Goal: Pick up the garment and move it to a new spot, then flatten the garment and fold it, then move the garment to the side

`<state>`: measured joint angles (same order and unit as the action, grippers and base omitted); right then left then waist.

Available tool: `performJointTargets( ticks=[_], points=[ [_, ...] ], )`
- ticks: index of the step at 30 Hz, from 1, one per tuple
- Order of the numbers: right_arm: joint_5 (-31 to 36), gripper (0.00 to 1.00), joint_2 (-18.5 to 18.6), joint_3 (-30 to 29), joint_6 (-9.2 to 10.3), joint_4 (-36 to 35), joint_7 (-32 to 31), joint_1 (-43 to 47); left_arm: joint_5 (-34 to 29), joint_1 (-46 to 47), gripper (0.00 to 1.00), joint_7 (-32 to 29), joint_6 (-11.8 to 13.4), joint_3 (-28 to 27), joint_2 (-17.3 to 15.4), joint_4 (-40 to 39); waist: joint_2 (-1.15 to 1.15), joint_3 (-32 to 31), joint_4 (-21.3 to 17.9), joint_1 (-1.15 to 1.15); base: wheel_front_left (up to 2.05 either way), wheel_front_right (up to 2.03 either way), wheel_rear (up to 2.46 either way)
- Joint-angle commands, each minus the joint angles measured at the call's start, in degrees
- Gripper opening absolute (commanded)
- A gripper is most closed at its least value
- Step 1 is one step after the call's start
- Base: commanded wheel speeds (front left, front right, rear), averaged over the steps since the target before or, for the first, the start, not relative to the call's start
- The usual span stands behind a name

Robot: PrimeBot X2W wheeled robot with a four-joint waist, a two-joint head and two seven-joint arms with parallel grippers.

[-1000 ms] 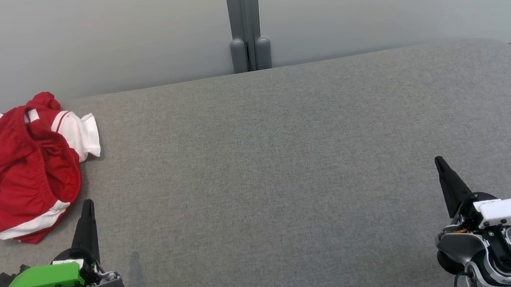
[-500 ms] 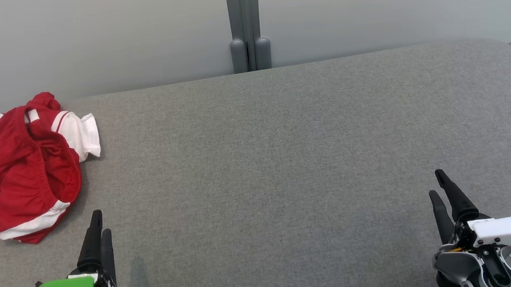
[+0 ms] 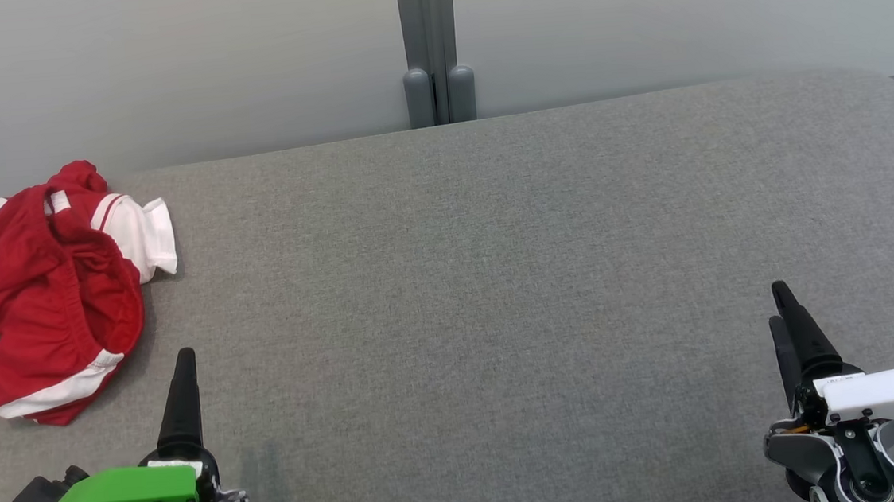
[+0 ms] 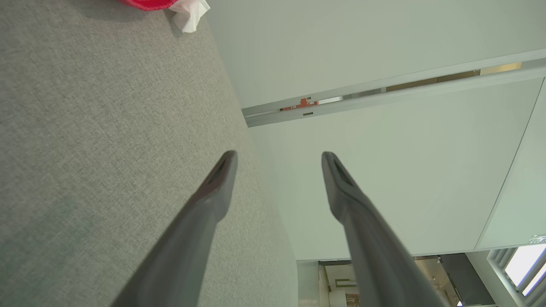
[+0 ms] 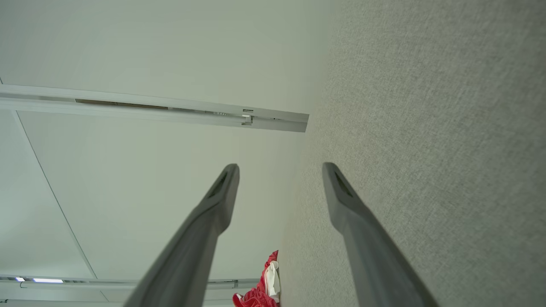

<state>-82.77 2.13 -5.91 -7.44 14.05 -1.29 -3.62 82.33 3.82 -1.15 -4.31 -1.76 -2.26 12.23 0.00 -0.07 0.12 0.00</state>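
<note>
Left pincer (image 4: 278, 157) near crumpled red-and-white garment (image 3: 52, 298)

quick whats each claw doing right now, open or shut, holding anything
Left claw: open, empty, clear of the crumpled red and white fabric garment.
Right claw: open, empty, above the grey fabric surface.

layout: counter, garment, two pincers.
the garment (image 3: 51, 290) lies on the counter (image 3: 497, 279) at its far left corner, hard by the left edge. the left pincer (image 3: 183, 359) stands at the near left, before the garment and a little to its right, apart from it. the right pincer (image 3: 776, 305) stands at the near right, well apart from the garment, with the middle of the counter between the two pincers. behind the counter runs a wall (image 3: 161, 66), and an upright post (image 3: 435, 44) stands behind the middle of the far edge.
</note>
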Motion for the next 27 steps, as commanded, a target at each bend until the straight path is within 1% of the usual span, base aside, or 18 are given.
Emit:
performJointTargets(
  ticks=[1, 6, 16, 27],
  points=[
    [2.11, 1.0, 0.37, 0.02, -0.02, -1.72, 0.73, -0.23, -2.24, 1.25, 1.0, 0.61, 0.49, 0.54, -0.32, -1.67, 0.0, 0.01, 0.02, 0.0, 0.0, 0.0, 0.0],
    [7.61, 1.0, 0.41, 0.36, -0.03, -3.51, 1.91, 0.12, -7.62, 1.44, 1.0, 1.81, 1.76, 2.24, -0.36, -3.2, 0.0, 0.03, 0.08, 0.0, 0.0, 0.0, 0.0],
    [19.38, 1.0, 0.49, 1.43, -0.03, -6.77, 4.07, 0.93, -19.28, 1.63, 1.0, 3.93, 3.37, 5.01, -0.42, -4.64, 0.0, 0.05, 0.21, 0.0, 0.0, 0.0, 0.0],
    [30.63, 1.0, 0.55, 2.77, -0.04, -8.14, 6.19, 2.17, -31.83, 1.18, 1.0, 6.05, 5.2, 7.1, -0.49, -4.57, 0.0, -0.07, 0.18, 0.0, 0.0, 0.0, 0.0]
  ],
)
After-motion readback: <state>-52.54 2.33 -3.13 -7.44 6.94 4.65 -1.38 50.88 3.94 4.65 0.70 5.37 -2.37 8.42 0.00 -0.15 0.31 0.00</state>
